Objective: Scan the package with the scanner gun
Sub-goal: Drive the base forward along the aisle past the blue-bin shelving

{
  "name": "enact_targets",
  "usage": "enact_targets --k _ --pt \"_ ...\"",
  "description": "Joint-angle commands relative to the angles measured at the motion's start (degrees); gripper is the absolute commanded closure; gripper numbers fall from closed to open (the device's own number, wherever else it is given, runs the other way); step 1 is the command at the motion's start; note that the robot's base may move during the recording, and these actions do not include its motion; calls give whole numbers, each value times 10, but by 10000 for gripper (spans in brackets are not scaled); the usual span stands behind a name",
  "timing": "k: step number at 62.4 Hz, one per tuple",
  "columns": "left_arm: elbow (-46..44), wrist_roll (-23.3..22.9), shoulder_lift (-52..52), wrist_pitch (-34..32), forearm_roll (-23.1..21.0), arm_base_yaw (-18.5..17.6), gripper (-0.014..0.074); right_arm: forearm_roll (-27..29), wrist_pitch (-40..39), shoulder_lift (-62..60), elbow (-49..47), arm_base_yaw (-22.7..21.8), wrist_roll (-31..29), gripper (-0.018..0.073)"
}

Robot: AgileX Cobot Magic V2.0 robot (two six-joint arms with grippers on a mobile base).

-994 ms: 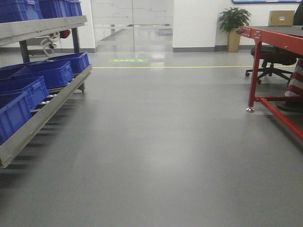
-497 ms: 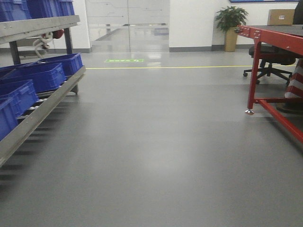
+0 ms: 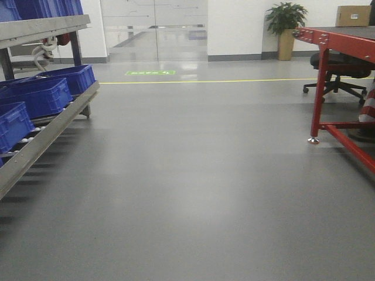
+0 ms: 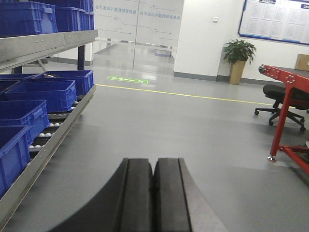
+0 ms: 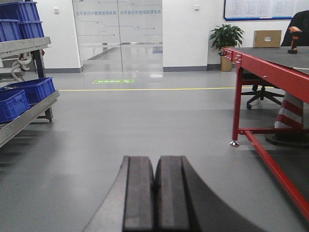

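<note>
Left gripper [image 4: 153, 166] and right gripper [image 5: 155, 164] — jaws pressed together, empty.
Scanner gun [image 5: 294, 41] upright on distant red table [image 5: 270, 63] — heading too small to read.

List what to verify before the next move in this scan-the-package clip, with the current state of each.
1. Left gripper empty: ok, jaws shut on nothing.
2. Right gripper empty: ok, jaws shut on nothing.
3. Scanner gun found: cannot tell; a small orange object at the far end of the red table is too small to identify.
4. Package found: cannot tell; a cardboard box shows near that far end, its label unreadable.
5. Floor ahead free: ok, bare in the front view.
6. Table within reach: not ok; it stands off to the right, apart from both grippers.
</note>
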Motion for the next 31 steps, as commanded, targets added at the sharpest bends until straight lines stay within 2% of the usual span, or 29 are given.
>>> enact_targets --k 1,31 --pt "-1 -1 -2 -8 -4 0 708 2 -11 -1 0 -3 -4 728" --pt "-1 -1 -2 -8 -4 0 708 2 -11 -1 0 -3 -4 728"
